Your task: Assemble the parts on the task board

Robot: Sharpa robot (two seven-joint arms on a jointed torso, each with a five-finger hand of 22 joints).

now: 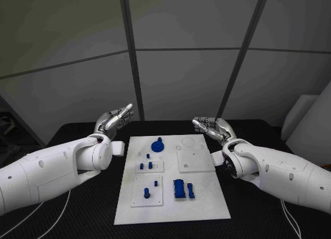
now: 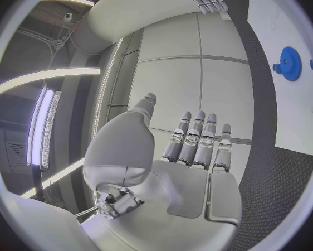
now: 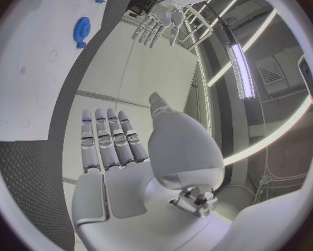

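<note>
Both silver many-fingered hands, left hand (image 1: 115,121) and right hand (image 1: 215,128), hang released and holding nothing, fingers straight, off the far corners of the white rectangular task board (image 1: 201,199) on the black desk (image 1: 251,219). On it sit a blue gear-shaped part (image 1: 158,146), small blue pegs (image 1: 146,165) and a blue block part (image 1: 182,189). This fits either a start or a finish. Any grasp should come down from above, pinching lightly so neighbouring pegs stay clear.
</note>
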